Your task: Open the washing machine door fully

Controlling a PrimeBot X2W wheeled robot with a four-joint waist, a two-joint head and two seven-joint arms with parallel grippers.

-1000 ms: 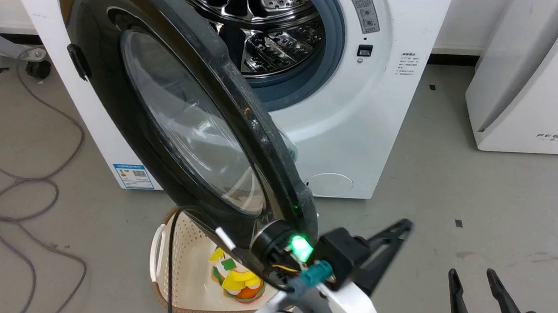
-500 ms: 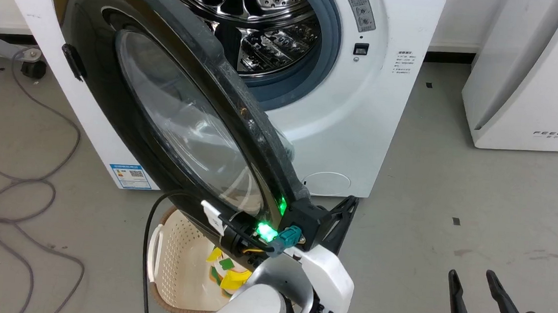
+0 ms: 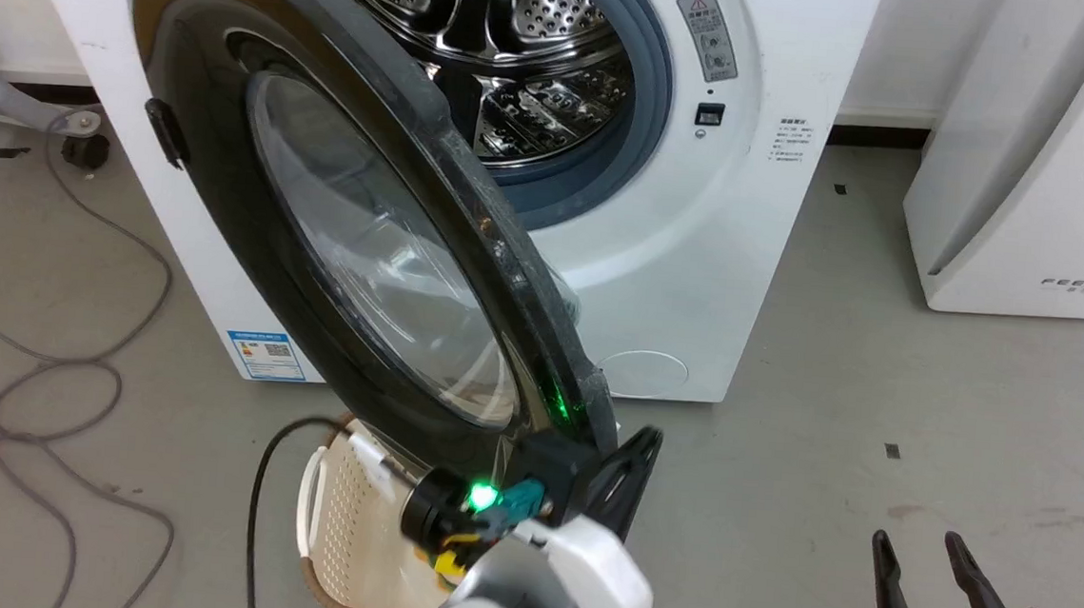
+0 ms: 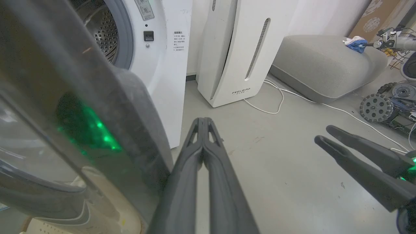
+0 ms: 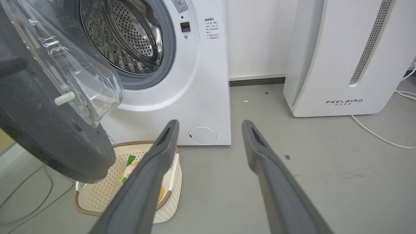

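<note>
The washing machine door [image 3: 318, 231] hangs half swung, its rim just left of the clenched, empty left pincer [image 4: 203, 123]. A shove could skid off that glossy edge, or the arm could clip the laundry basket [image 3: 340, 538] beneath. Well to its right, the right pincer [image 3: 917, 540] gapes idle. A second ago the left pincer sat farther off the rim.

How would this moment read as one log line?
washing machine door: partly open | left gripper: shut, beside door rim | right gripper: open, empty
</note>
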